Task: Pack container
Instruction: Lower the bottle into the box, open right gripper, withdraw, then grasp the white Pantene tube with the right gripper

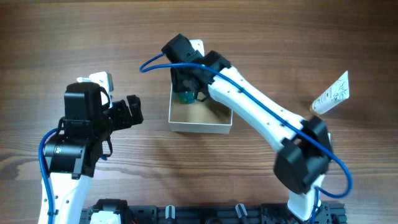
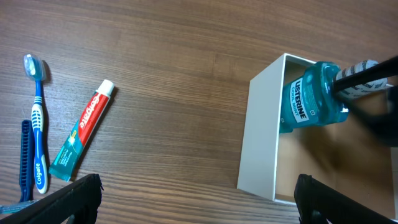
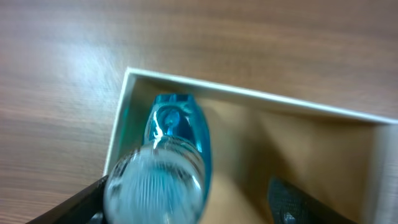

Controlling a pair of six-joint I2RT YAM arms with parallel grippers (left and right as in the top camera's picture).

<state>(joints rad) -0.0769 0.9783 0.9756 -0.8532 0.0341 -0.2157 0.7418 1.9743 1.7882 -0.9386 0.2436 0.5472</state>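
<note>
Subject: the container point(image 1: 199, 127), on the worktop directly beneath the right hand point(image 1: 189, 86).

Contents: one teal mouthwash bottle point(image 2: 311, 99). Its base is in the corner of the box farthest from the right hand's palm. Its ribbed cap points back up at that hand.

Long axis: tilted, running from the fingers down and away into the corner, nearly along the hand's line of approach.

Right hand: spread. The cap sits between the fingers, close against one. The wrist view shows a clear gap to the other, so nothing appears pinched.

Left hand point(image 1: 132, 112): spread and holding nothing. The container is ahead of its fingertips and apart from them. A toothpaste tube point(image 2: 82, 138) and a toothbrush point(image 2: 38, 124) lie on the worktop ahead of it, to one side and away from the box.

Assessment: the right arm is much the nearer to the box. The bottle looks placed, so that hand's safe exit is probably back along the bottle's axis. A sideways pull risks catching the cap and tipping the bottle. The left hand is better placed for the loose items.
</note>
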